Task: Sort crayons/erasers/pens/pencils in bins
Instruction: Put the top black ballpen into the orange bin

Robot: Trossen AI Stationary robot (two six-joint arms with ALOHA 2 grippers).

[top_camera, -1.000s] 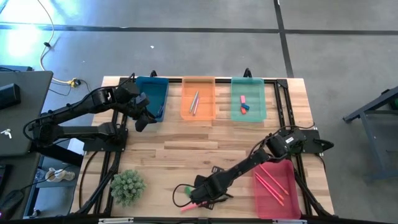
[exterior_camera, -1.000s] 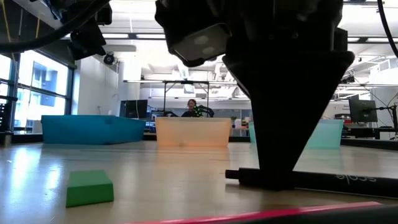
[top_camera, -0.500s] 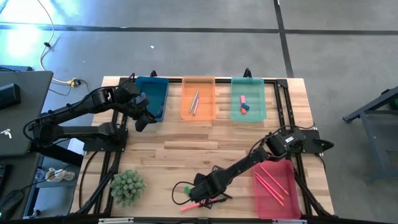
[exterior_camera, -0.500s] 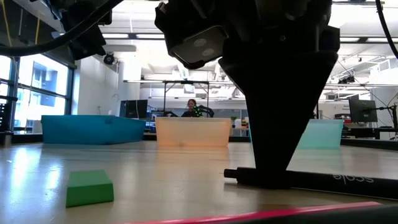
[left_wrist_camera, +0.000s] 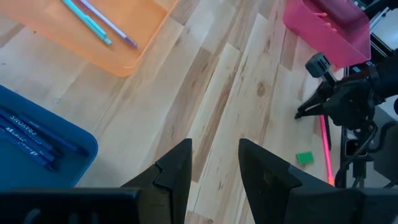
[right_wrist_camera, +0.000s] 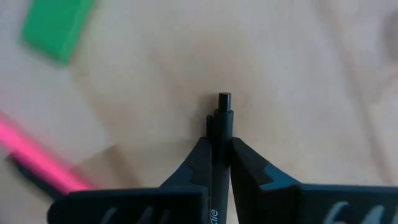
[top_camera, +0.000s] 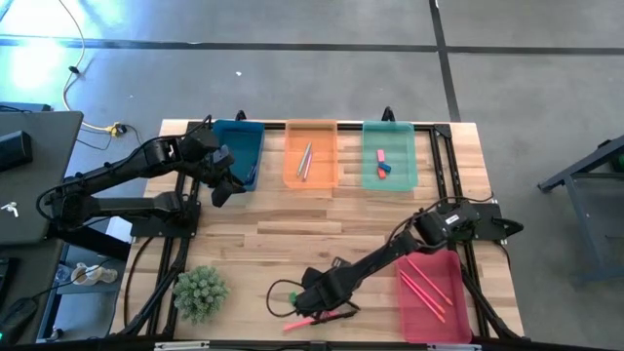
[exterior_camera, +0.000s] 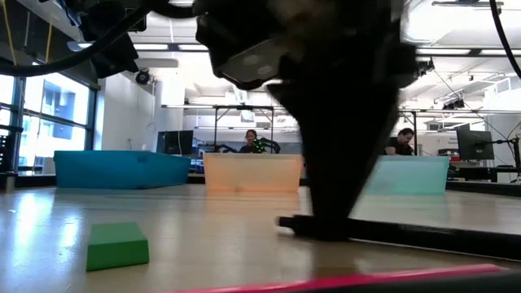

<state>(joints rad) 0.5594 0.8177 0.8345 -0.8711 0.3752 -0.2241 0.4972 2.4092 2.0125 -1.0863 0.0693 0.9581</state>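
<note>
I count four bins (top_camera: 311, 154) on the table: blue, orange, green, pink. One green eraser (exterior_camera: 117, 245) lies loose, and I see one small plant (top_camera: 200, 292).

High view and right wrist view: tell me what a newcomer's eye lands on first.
The right gripper at the table's near edge, shut on a black pen. A green eraser and a pink stick lie loose close by. Along the far edge sit the blue bin, orange bin and green bin.
</note>
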